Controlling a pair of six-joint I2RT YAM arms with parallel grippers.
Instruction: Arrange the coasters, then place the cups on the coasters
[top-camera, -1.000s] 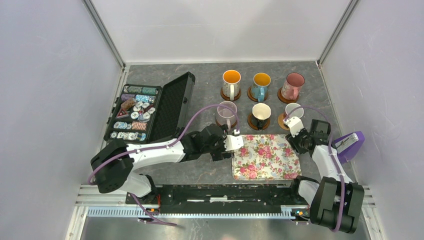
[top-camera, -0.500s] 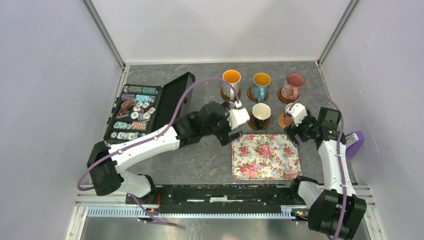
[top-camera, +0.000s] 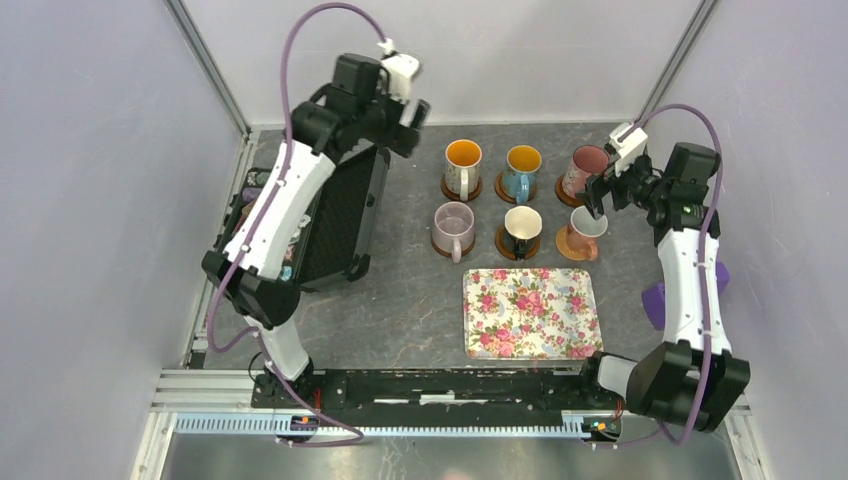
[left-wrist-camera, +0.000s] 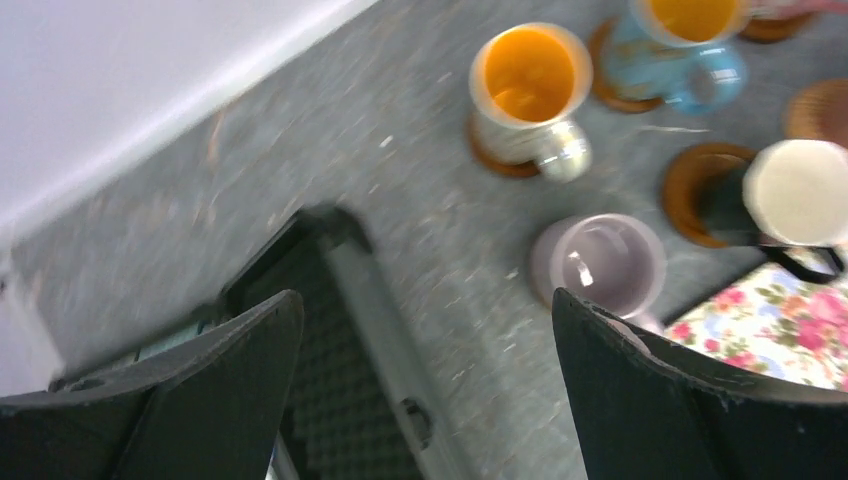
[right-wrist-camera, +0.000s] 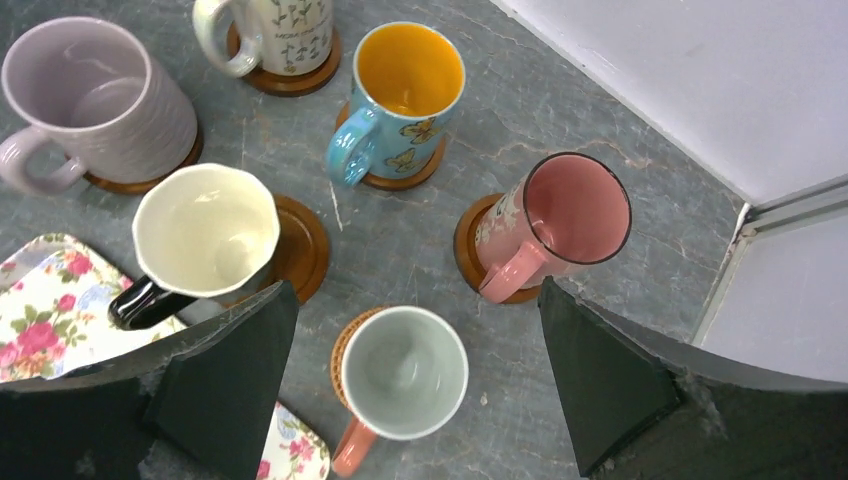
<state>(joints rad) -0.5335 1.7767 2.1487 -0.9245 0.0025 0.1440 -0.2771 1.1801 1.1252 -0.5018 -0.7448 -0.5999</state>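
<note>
Grey tabletop (top-camera: 410, 300), cups (right-wrist-camera: 410, 80) on coasters (right-wrist-camera: 305, 250) near back edge; left tool (left-wrist-camera: 425, 295), right tool (right-wrist-camera: 415, 285) wide open, empty.

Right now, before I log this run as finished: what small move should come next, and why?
Probably just retract both arms to rest. All six cups already sit on coasters, and the left end effector and right end effector hang open and empty above the table.
</note>
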